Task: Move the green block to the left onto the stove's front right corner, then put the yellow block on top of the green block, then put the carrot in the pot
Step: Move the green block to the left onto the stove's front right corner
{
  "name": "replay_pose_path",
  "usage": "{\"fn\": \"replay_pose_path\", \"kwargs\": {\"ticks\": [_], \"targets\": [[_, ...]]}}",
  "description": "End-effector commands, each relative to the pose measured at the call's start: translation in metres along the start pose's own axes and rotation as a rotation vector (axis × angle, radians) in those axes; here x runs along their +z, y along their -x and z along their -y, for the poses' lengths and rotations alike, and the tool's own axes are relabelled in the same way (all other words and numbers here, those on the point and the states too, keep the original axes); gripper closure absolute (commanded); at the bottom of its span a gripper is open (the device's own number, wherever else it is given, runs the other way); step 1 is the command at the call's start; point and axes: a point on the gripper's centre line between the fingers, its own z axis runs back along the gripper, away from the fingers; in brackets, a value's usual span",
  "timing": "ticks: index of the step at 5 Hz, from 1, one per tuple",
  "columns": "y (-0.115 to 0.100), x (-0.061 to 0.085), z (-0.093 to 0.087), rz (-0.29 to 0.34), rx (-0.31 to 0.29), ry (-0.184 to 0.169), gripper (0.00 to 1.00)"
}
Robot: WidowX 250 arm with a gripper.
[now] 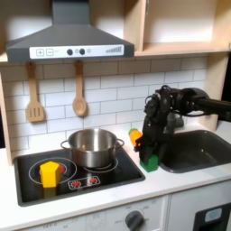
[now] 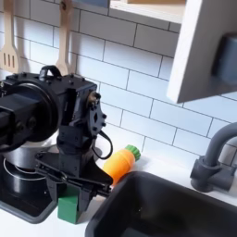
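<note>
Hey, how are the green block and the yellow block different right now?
The green block sits at the hand, between stove and sink; the yellow block stands alone on the stove at the first exterior view's left. The green block is partly hidden; the yellow one is in full view. Both are small toy blocks.

A black stove (image 1: pixel 32 185) sits on a white counter (image 1: pixel 162 185). It has white ring burners and small red knobs at the front. A shiny steel pot (image 1: pixel 92 147) stands on the back of the stove. A yellow block (image 1: pixel 50 173) sits on the stove's left burner. To the right, a black robot arm reaches down, and its gripper (image 1: pixel 149 155) is closed around a green block (image 1: pixel 149 163) between the stove and the dark sink (image 1: pixel 198 152). An orange carrot (image 1: pixel 135 137) with a green tip is just behind the gripper. A wooden spoon and a slotted wooden spatula hang on the white tile wall under a grey hood (image 1: pixel 68 41).
</note>
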Motion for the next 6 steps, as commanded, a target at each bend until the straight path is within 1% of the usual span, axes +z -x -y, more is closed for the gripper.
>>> {"fn": "replay_pose_path", "kwargs": {"ticks": [1, 3, 4, 5, 6], "targets": [[0.000, 0.001, -0.002, 0.000, 0.006, -0.002, 1.00], [-0.001, 0.004, -0.006, -0.008, 0.001, 0.020, 1.00], [-0.001, 0.005, -0.012, -0.016, 0.024, 0.031, 1.00], [-0.003, 0.008, -0.015, -0.006, 0.019, 0.032, 1.00], [-0.005, 0.007, -0.017, -0.004, 0.010, 0.027, 1.00]]}}
